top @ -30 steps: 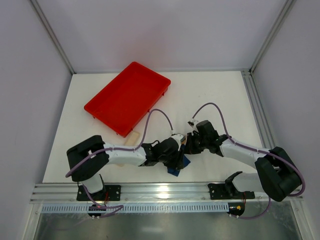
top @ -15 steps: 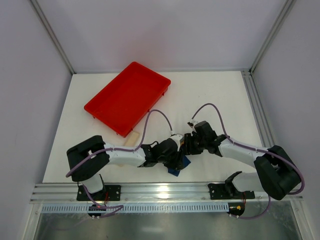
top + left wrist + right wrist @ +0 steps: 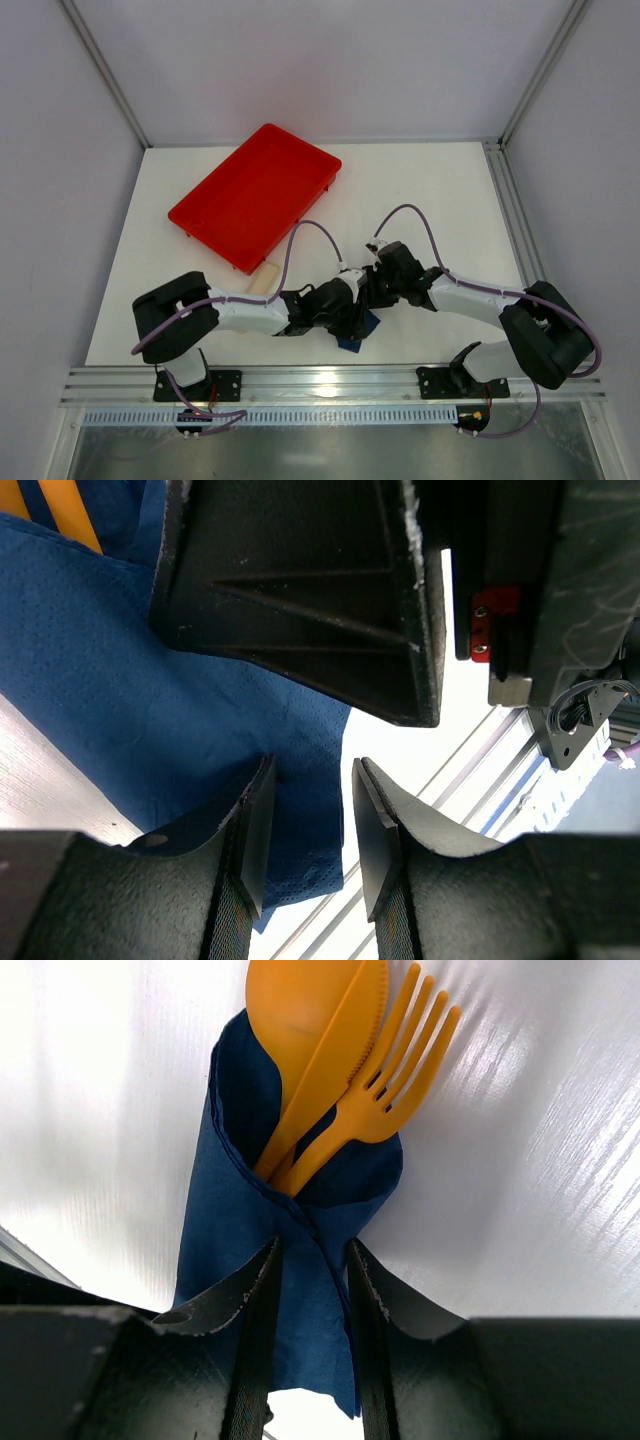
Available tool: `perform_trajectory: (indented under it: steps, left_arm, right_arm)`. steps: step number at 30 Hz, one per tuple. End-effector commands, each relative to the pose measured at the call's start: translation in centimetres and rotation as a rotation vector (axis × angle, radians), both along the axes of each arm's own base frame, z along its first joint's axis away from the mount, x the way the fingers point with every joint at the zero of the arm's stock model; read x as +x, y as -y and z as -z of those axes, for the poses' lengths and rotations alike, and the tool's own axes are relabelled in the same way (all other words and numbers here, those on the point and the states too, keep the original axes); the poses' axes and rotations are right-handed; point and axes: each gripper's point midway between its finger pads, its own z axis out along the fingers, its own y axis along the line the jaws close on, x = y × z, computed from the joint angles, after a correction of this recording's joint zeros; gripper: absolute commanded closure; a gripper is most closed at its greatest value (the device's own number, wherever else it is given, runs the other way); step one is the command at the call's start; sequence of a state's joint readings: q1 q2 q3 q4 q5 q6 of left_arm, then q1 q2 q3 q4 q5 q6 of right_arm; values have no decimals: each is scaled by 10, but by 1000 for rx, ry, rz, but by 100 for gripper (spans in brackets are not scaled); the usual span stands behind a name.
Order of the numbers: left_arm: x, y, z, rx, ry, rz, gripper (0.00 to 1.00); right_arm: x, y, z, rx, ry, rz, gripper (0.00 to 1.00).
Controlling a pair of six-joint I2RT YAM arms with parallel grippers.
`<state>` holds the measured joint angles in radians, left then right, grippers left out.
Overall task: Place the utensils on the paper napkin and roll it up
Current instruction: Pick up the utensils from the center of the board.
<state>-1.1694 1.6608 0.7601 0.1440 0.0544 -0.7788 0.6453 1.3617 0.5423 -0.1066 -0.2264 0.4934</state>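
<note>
The navy paper napkin (image 3: 235, 1210) is wrapped round the orange utensils (image 3: 310, 1020): a spoon, a knife and a fork (image 3: 405, 1070) stick out of its far end. My right gripper (image 3: 310, 1295) is part open over the near part of this roll, close above the white table. In the top view the two grippers meet near the front edge; the right gripper (image 3: 374, 291) is beside the left gripper (image 3: 357, 318), with a napkin corner (image 3: 350, 342) showing below. My left gripper (image 3: 312, 825) is open over a napkin edge (image 3: 150, 710), gripping nothing. Orange handles (image 3: 70, 510) show at the top left.
A red tray (image 3: 255, 195) lies at the back left. A pale beige strip (image 3: 262, 277) lies by its near corner. The right arm's black body (image 3: 300, 590) hangs close in front of the left wrist camera. The table's front rail (image 3: 330, 380) is just below the grippers.
The right arm has shifted a little left and toward the left gripper. The left arm has hardly moved.
</note>
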Motion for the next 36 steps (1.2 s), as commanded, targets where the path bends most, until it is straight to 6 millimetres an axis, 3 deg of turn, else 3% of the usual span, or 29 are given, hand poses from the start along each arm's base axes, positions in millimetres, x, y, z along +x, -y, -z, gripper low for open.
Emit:
perform_trajectory:
  steps: [1,4,15,18,20,25,31,36]
  left_arm:
    - [-7,-20,17,77,-13,-1,59]
    - [-7,-21,16,76,-11,-3,59]
    - [-7,-25,15,80,-10,-12,59]
    - [-7,-26,15,83,-8,-11,59]
    - [-7,-28,17,90,-7,-12,59]
    - [-8,-30,18,94,-4,-7,59]
    - [-7,-30,17,91,1,-6,59]
    - [-8,-30,18,95,-2,-5,59]
  right_arm:
    - [-7,16,17,-92,-26,8,65]
    - [-9,16,16,-98,-31,-3,65]
    - [-17,3,19,-108,-23,-75,81]
    - [-21,2,19,-91,-29,-86,78]
    - [-23,1,15,-76,-22,-93,69]
    - [-24,3,15,-103,-35,-108,66]
    - [-24,5,19,-135,-44,-108,66]
    - [-27,6,24,-173,-60,-121,78]
